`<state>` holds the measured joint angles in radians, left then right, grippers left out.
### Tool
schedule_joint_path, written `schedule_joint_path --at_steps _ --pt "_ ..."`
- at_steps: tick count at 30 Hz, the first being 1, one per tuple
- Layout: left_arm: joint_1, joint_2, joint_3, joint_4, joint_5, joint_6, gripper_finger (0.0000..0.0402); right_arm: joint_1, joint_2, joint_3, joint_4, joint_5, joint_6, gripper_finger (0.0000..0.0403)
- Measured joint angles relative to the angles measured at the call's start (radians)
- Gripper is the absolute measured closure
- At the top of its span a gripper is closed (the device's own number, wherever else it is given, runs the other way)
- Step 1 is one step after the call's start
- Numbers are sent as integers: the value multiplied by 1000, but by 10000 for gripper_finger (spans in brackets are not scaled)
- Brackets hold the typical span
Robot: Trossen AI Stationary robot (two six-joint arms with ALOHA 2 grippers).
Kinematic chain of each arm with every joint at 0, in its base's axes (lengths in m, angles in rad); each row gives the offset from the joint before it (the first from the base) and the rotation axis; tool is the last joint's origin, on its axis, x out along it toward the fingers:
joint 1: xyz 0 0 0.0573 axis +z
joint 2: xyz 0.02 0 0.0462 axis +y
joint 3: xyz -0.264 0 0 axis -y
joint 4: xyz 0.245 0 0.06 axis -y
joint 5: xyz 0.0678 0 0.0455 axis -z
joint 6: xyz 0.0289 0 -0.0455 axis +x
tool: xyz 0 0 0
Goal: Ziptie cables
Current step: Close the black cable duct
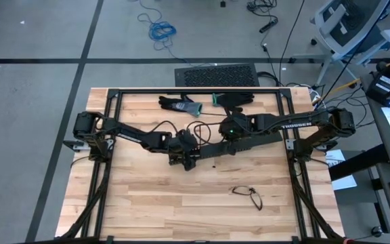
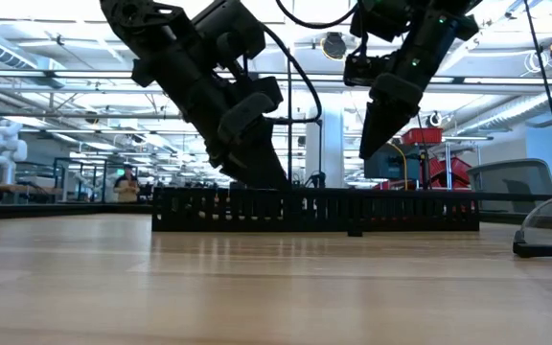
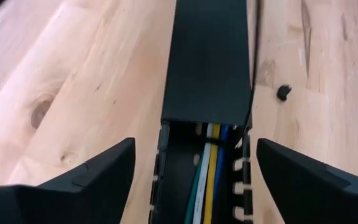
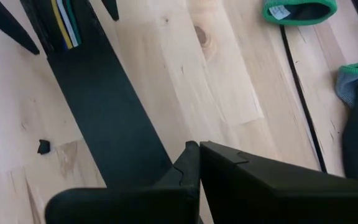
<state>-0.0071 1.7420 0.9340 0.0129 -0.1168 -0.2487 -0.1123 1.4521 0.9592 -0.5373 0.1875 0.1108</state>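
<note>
Jaws of left gripper (image 3: 191,180) spread wide astride duct (image 3: 207,62), right pair closed; cables (image 3: 207,174) between, untied.

Table (image 1: 147,203): pale wood planks with knots in the grain, framed by a black metal frame; it carries all I work over.
Duct (image 1: 215,150): long black slotted channel lying flat near the middle of my table, part of it covered by a lid (image 3: 207,62).
Gloves (image 1: 181,105): dark pair with green cuffs, lying at the far edge.
Glasses: dark-framed pair with clear lenses on the near right part, well apart from the duct.
Small black piece (image 3: 283,92): on the wood just beside the duct.
</note>
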Motion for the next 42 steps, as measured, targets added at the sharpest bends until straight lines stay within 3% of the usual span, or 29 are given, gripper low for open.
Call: schedule_joint_path --at_steps 9,17,32,42 --pt "0 62 1 45 34 -5 89 0 0 0 16 0 0 403" --pt "0 64 31 55 -16 16 89 0 1 0 16 0 5 403" --pt "0 63 31 3 12 27 90 0 1 0 15 -1 8 403" --pt "0 63 31 1 15 27 150 0 1 0 18 -2 8 403"
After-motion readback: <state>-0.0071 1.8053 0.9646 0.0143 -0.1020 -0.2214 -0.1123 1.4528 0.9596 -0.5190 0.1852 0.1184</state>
